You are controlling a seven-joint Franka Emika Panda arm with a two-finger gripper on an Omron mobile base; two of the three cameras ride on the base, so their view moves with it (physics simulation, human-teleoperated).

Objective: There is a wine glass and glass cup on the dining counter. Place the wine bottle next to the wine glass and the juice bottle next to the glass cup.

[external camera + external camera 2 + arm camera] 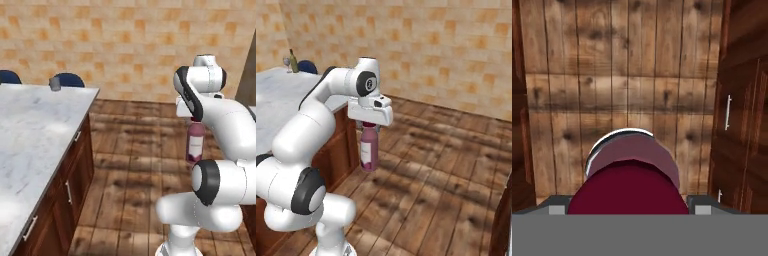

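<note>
One stubby pinkish-mauve juice bottle (369,148) with a maroon cap and pale pink label band hangs upright from the robot's jaws (369,125), which are clenched on its cap, out over the wooden plank floor (441,165) beside the end of the white, grey-veined marble worktop (35,130) on red-brown cabinets. In the left base view the bottle (194,142) is mostly in view beside the white arm, with its neck and label side showing. In the hand view the bottle (632,175) is seen from above as a maroon cap over a rounded shoulder, its lower body out of sight, with the floor planks below and cabinet doors with pale bar handles (728,112) to the side.

On the worktop, one short pale grey translucent glass cup (55,84) stands at the far edge, well apart from the held bottle. At the far end of the worktop, one slim olive-green wine bottle (292,60) stands just beside one small clear stemmed wine glass (287,63); both are tiny and hard to make out. Two dark blue chair backs (69,79) rise behind the worktop, one cut off at the picture's edge.
</note>
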